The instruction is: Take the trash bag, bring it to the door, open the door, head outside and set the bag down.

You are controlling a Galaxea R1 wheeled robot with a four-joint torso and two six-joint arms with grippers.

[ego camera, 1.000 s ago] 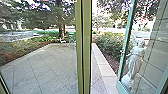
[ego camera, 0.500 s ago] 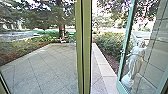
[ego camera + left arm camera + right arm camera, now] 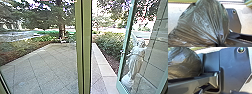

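Note:
The black trash bag (image 3: 200, 21) shows large in the left wrist view, its film pleated and drawn together into a tight neck. At that neck my left gripper (image 3: 219, 44) is shut on it. In the right wrist view the rounded side of the same trash bag (image 3: 183, 63) appears beyond the robot's jointed bar. The glass door (image 3: 121, 53), with a pale green frame and a handle, stands swung open at the right of the head view. How my right gripper stands cannot be made out.
An olive-green post (image 3: 83, 50) rises mid-view, between a glass pane and the door opening. Outside lie a paved yard (image 3: 47, 67), a pale kerb (image 3: 103, 66) and bushes (image 3: 110, 43). A white statue (image 3: 135, 62) stands behind the door's glass, near a tiled wall (image 3: 155, 47).

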